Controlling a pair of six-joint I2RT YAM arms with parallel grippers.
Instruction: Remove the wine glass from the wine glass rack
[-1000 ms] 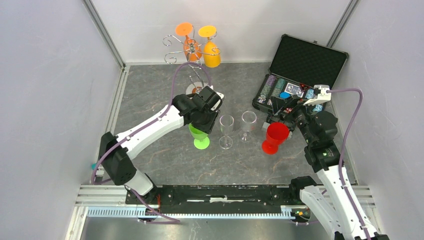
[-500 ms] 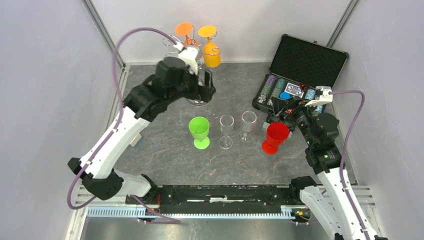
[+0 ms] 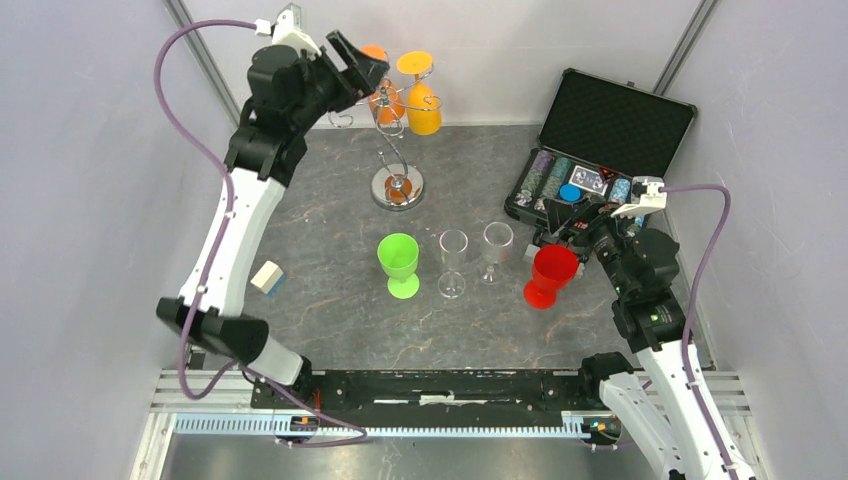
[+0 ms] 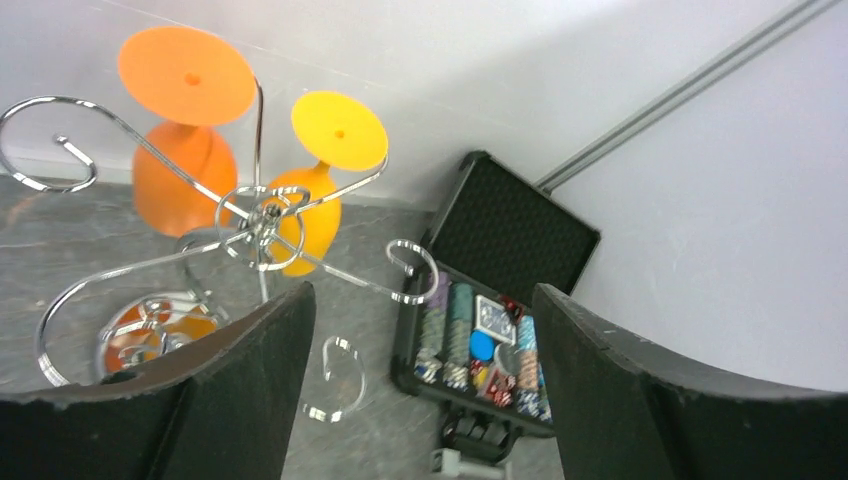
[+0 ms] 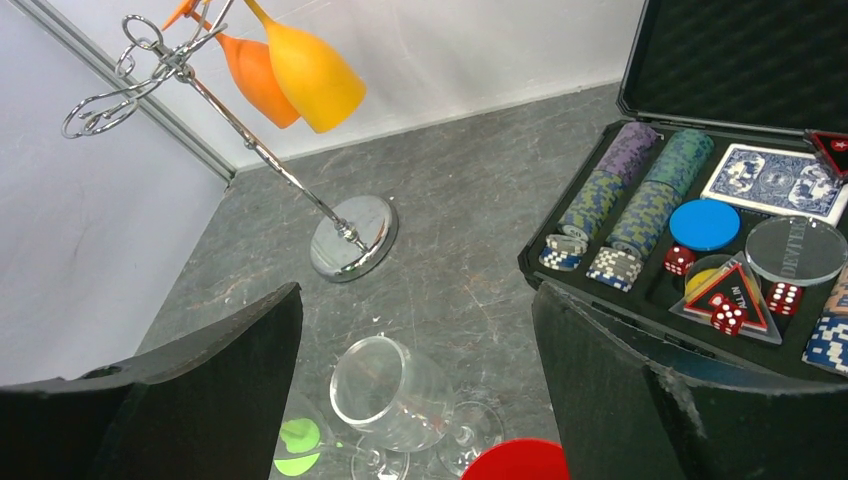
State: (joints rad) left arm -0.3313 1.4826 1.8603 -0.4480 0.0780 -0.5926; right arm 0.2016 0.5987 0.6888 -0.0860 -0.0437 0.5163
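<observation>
The wine glass rack (image 3: 397, 187), a silver stand with scroll arms, stands at the back of the table. An orange wine glass (image 3: 386, 101) and a yellow wine glass (image 3: 424, 110) hang upside down from it. My left gripper (image 3: 364, 68) is open, high up just left of the orange glass's foot, holding nothing. In the left wrist view the rack's hub (image 4: 262, 215), the orange glass (image 4: 180, 175) and the yellow glass (image 4: 312, 215) lie ahead of the open left gripper (image 4: 420, 385). My right gripper (image 3: 576, 222) is open and empty above the red glass (image 3: 551, 273).
A green glass (image 3: 399, 263) and two clear glasses (image 3: 453, 262) (image 3: 497, 250) stand upright mid-table. An open black poker chip case (image 3: 610, 130) sits at the back right. A small pale block (image 3: 266, 277) lies at the left. Grey walls close in on both sides.
My left gripper let go of the green glass, opened, and rose to the back beside the rack's top. The right arm has not moved.
</observation>
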